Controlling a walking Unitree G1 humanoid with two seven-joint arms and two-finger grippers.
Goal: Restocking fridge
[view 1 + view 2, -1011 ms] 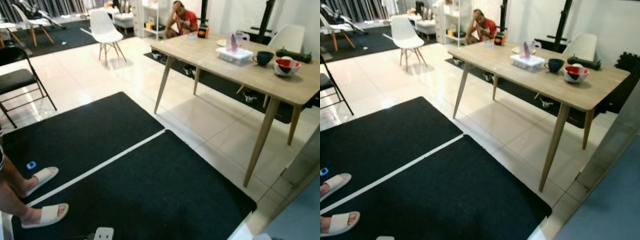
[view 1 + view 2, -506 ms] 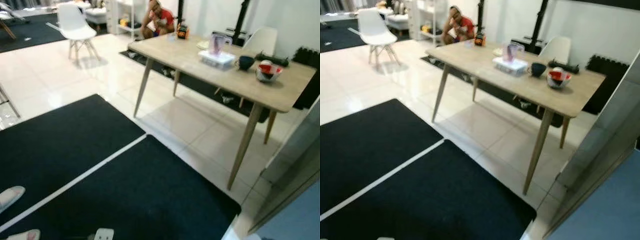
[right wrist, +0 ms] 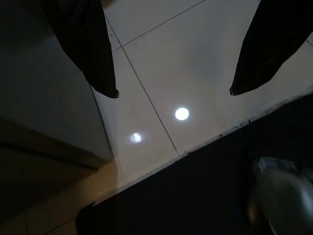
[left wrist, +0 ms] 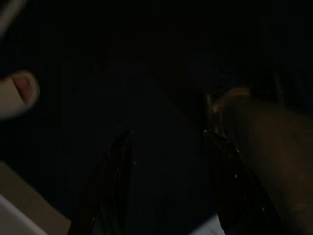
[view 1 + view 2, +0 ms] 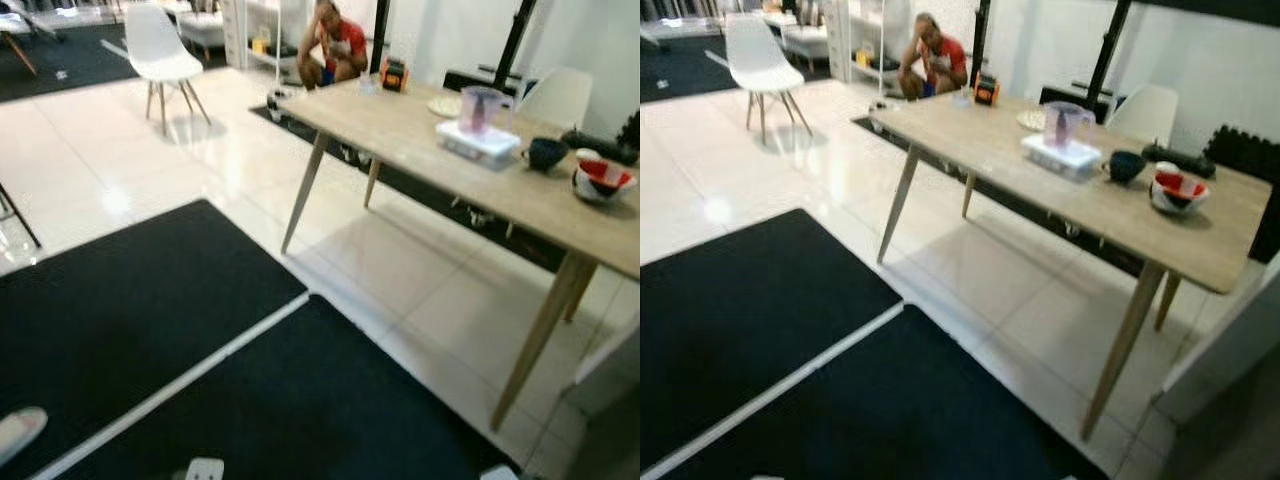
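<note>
Below, both grippers hang with fingers spread, empty.
Right gripper point(image 3: 173, 90) hovers over white floor tile point(image 3: 195, 58); left gripper point(image 4: 166, 139) over dark mat point(image 5: 150, 300). Ahead, the worktop point(image 5: 1040, 185) carries a pitcher point(image 5: 1062, 122), tray point(image 5: 1060, 156) and bowls.

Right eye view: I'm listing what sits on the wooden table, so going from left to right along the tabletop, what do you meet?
Orange box → clear pitcher on a white tray → dark cup → red and white bowl.
</note>
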